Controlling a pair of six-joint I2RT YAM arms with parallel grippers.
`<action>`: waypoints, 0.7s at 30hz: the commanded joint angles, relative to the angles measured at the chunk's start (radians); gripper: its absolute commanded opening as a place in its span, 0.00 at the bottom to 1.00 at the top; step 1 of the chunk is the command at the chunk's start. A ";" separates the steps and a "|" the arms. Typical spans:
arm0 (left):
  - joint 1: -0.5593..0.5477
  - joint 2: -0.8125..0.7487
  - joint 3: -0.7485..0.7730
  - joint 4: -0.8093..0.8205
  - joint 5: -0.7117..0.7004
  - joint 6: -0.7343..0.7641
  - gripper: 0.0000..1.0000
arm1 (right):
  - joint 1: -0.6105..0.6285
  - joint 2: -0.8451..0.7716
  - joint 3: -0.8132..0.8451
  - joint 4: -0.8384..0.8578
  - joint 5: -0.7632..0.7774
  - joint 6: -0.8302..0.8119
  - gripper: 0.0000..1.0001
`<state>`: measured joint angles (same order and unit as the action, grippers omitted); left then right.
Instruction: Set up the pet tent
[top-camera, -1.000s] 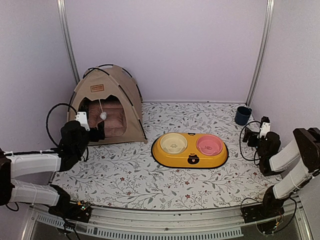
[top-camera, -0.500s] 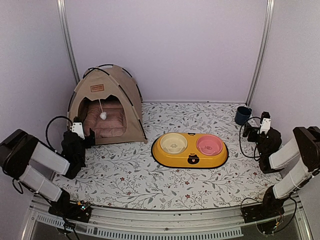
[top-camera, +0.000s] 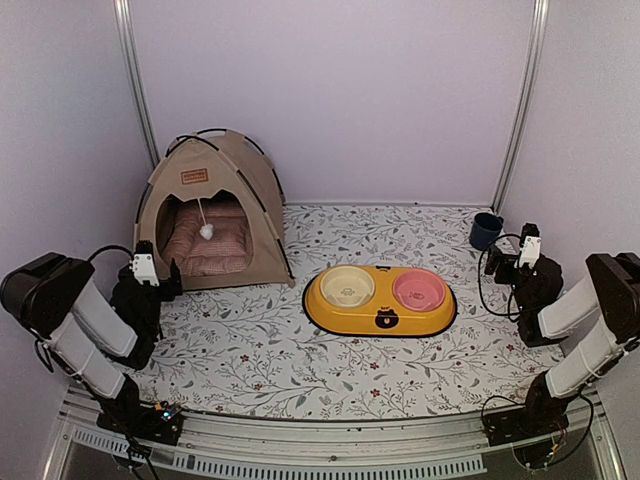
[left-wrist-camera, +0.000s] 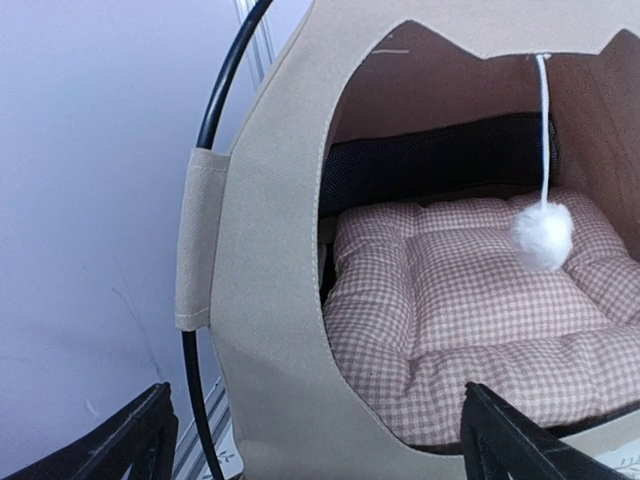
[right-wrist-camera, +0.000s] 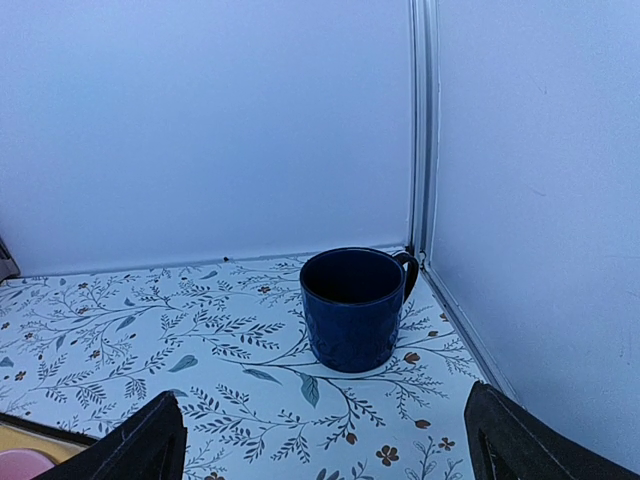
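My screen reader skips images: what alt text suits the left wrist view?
A tan pet tent fills the frame, its arched doorway showing a pink checked cushion inside and a white pompom hanging above it. A black pole runs up the tent's left side; the open left pincer frames the bottom corners.

In the left wrist view the pet tent (left-wrist-camera: 270, 330) runs off the frame at 12, 3 and 6 o'clock, cutting its checked cushion (left-wrist-camera: 450, 300) at 3 o'clock. From above, the lettering on the label patch (top-camera: 194, 176) is too small to read. The right wrist view catches only a sliver of the feeder tray (right-wrist-camera: 30, 432) at 7 o'clock.
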<state>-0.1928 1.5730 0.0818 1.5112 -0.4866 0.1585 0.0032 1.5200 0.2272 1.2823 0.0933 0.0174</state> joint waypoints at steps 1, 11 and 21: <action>0.041 0.049 0.010 0.212 0.169 -0.010 1.00 | -0.002 0.009 0.015 -0.001 -0.012 -0.007 0.99; 0.137 -0.019 0.151 -0.175 0.332 -0.098 0.99 | -0.004 0.009 0.015 -0.001 -0.012 -0.007 0.99; 0.142 -0.019 0.152 -0.180 0.341 -0.100 0.99 | -0.003 0.011 0.017 -0.001 -0.013 -0.007 0.99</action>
<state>-0.0605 1.5654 0.2287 1.3464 -0.1665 0.0696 0.0032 1.5200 0.2272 1.2800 0.0933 0.0174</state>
